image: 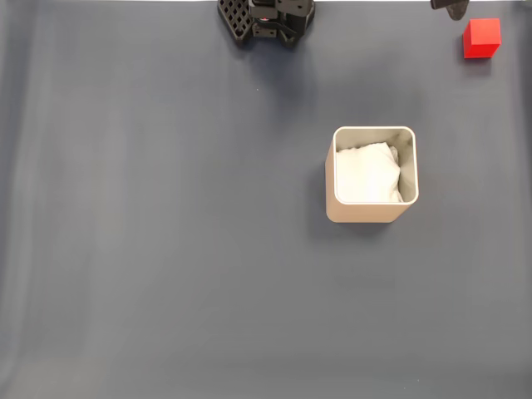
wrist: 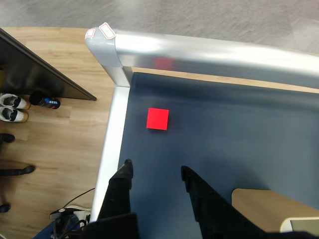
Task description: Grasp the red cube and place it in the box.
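The small matte red cube (wrist: 157,119) lies beyond my wide, empty claw (wrist: 155,172) on the dark-blue table (wrist: 239,134), wood floor (wrist: 55,134) alongside.

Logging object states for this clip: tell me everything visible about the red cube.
The red cube is small, plain and bright red with matte-looking faces. It sits flat on the dark blue-grey mat, near the top right corner in the fixed view, well apart from the box. In the wrist view it lies near the table's metal edge, ahead of the gripper, whose jaws are open. Nothing touches it.
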You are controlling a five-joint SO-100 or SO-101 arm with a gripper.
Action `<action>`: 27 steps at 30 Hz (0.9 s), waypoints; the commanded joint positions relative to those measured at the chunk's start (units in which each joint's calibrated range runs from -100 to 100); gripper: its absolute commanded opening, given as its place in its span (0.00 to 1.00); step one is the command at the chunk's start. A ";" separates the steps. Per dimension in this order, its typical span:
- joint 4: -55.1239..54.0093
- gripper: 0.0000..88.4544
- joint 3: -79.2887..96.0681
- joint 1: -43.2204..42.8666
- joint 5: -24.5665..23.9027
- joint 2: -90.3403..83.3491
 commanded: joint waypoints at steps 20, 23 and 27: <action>-13.29 0.34 -1.16 3.38 2.83 12.23; -14.19 0.34 -1.79 3.80 2.39 14.13; -14.44 0.34 -4.35 3.73 1.32 17.33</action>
